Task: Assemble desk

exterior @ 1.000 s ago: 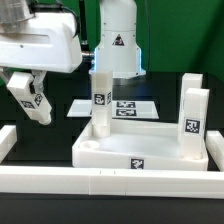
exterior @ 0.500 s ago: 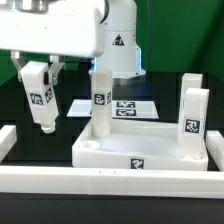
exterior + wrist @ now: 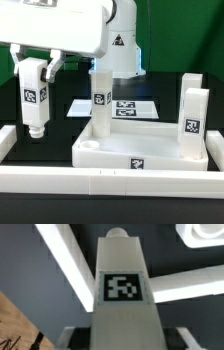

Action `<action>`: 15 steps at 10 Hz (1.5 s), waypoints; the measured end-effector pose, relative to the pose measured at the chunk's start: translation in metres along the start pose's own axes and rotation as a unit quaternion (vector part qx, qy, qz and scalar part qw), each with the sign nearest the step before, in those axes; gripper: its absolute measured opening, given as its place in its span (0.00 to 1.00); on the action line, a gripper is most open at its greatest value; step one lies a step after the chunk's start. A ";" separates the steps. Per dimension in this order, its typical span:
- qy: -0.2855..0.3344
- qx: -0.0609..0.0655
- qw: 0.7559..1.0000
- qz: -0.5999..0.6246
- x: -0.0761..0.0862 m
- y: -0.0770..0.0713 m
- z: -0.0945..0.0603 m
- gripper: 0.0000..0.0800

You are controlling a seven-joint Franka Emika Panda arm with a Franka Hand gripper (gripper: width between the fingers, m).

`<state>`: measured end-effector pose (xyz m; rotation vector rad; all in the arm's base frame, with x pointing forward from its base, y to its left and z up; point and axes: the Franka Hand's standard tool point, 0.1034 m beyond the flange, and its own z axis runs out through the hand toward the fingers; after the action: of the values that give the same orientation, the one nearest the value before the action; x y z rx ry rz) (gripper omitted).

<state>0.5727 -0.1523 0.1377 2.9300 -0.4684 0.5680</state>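
I see the gripper (image 3: 37, 68) holding a leg (image 3: 34, 98) upright, clear of the table, toward the exterior view's left edge. The fingers (image 3: 50, 68) are closed on the leg's upper part; its tag faces the camera and its lower tip hangs over the open table between the left rail and the tabletop. In the wrist view the leg (image 3: 122, 291) runs up the middle of the frame, tag centred, with dark finger pads (image 3: 183, 334) at either side of it.

The tabletop (image 3: 140, 150) lies rim-up near the front middle of the table, tag on its front wall. A second leg (image 3: 99, 98) stands upright in its back left corner. Two more legs (image 3: 193, 112) stand upright at the tabletop's right end, one behind the other; I cannot tell whether they are seated in it or merely beside it.

The marker board (image 3: 122, 108) lies flat behind the tabletop, near the robot base (image 3: 118, 45).
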 end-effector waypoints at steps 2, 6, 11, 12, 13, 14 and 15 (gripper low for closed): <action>0.008 0.015 1.000 -0.001 0.006 -0.025 -0.010 0.36; 0.015 0.023 1.000 -0.007 0.010 -0.043 -0.013 0.36; 0.020 0.037 0.999 -0.028 0.009 -0.070 -0.017 0.36; 0.021 0.038 0.998 -0.035 0.007 -0.074 -0.017 0.36; 0.027 0.034 0.998 -0.040 0.007 -0.071 -0.015 0.36; 0.026 0.034 0.998 -0.040 0.007 -0.072 -0.015 0.36; 0.026 0.034 0.998 -0.040 0.007 -0.072 -0.015 0.36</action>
<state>0.5969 -0.0840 0.1496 2.9745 -0.3303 0.6596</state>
